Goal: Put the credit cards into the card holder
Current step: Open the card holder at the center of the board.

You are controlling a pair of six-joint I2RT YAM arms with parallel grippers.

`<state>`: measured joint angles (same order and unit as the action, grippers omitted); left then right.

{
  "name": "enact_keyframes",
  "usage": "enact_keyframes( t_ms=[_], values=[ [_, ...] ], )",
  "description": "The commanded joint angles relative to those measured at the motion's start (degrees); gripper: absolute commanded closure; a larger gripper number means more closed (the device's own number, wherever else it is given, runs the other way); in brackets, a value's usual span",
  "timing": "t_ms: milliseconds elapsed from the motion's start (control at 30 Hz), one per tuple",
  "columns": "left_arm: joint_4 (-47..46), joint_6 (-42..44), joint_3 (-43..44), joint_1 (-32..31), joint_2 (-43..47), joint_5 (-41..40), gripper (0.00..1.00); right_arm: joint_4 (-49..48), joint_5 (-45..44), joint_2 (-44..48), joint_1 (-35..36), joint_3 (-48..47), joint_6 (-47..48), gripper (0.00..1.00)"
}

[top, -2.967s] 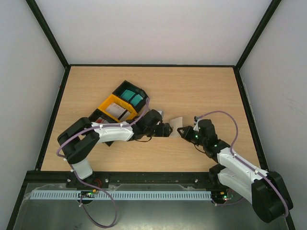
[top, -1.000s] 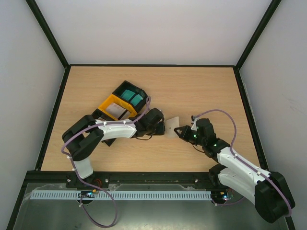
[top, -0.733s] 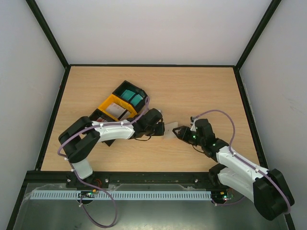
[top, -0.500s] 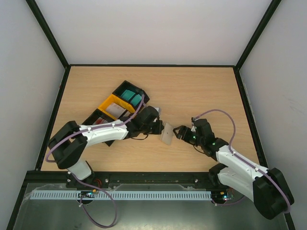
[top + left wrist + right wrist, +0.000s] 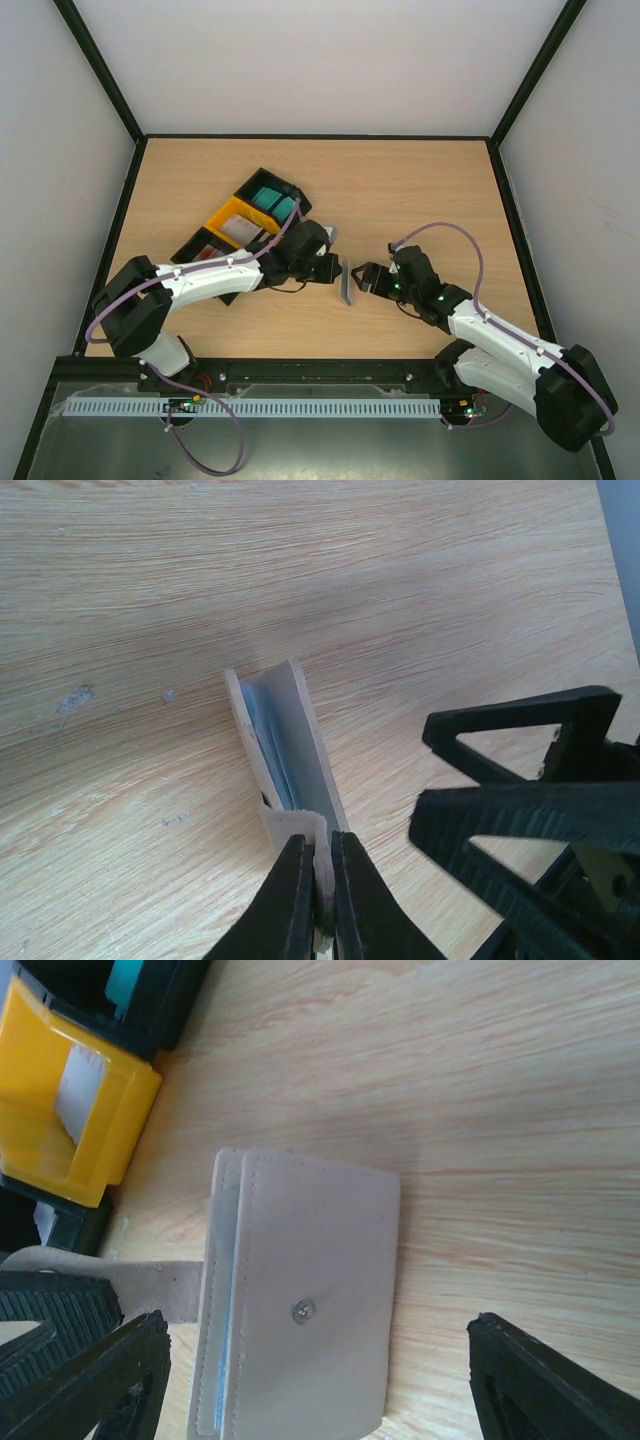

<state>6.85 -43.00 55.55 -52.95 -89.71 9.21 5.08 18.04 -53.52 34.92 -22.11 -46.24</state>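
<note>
Top external view: a wooden table (image 5: 430, 180) with a black rim lies bare across the upper and right of the frame, and both arms reach in over its near edge. At frame centre the left claw (image 5: 338, 272) is clamped on the flap of a flat beige card holder (image 5: 346, 285), which stands on edge. Just beside it, the right claw (image 5: 368, 278) has its fingers spread wide and grips nothing. In the left wrist view, thin blue-grey credit cards (image 5: 270, 742) sit edge-on inside the holder. At upper left, black and yellow tray bins (image 5: 238, 212) hold teal cards (image 5: 272, 199); the left arm partly hides the bins. Any print on the cards is too small to read. The right wrist frame cuts off the holder's lower edge.
</note>
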Motion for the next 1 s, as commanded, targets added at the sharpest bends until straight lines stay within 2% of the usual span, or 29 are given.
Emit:
enact_keyframes(
  t_ms=[0,233,467,733,967],
  values=[
    [1.0,0.7,2.7,0.1,1.8,1.3,0.97,-2.3,0.2,-2.0,1.8,-0.1,-1.1,0.21],
    [1.1,1.0,2.9,0.1,2.4,1.9,0.97,-0.7,-2.3,-4.4,2.2,-0.2,0.0,0.24],
    [2.2,0.7,1.0,0.1,2.1,-0.7,0.97,5.3,-9.6,-6.5,2.2,-1.1,0.3,0.37],
    [4.4,0.0,-1.2,0.1,2.9,-6.6,0.97,-0.2,-2.6,-7.0,2.3,0.0,-2.3,0.47],
    [4.3,-2.1,-6.8,2.0,6.4,-9.0,0.94,-7.2,1.4,-12.1,5.0,-0.4,-5.0,0.59]
  ],
)
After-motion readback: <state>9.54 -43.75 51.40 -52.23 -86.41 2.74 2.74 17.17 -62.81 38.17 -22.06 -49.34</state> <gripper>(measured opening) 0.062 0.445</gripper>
